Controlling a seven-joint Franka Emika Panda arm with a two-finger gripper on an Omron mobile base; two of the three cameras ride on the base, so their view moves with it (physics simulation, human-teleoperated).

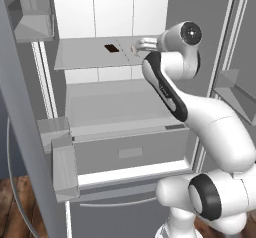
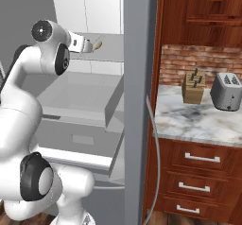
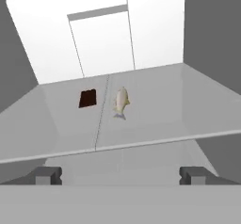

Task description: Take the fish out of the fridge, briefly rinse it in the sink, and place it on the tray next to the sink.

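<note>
1. We saw even, bright, rendered light with no visible lamp; the back wall of the fridge (image 3: 94,30) came out almost pure white, close to washed out.
2. Shadows were soft and faint: none showed under the fish (image 3: 121,100) on the shelf (image 3: 188,105).
3. We found no glare, though the marble counter (image 2: 198,120) carried a dull sheen.
4. Edges looked slightly soft and jagged, with no lens bending at the borders.

Base views flanking the arm; hand view toward the fridge (image 3: 155,25) shelf.
</note>
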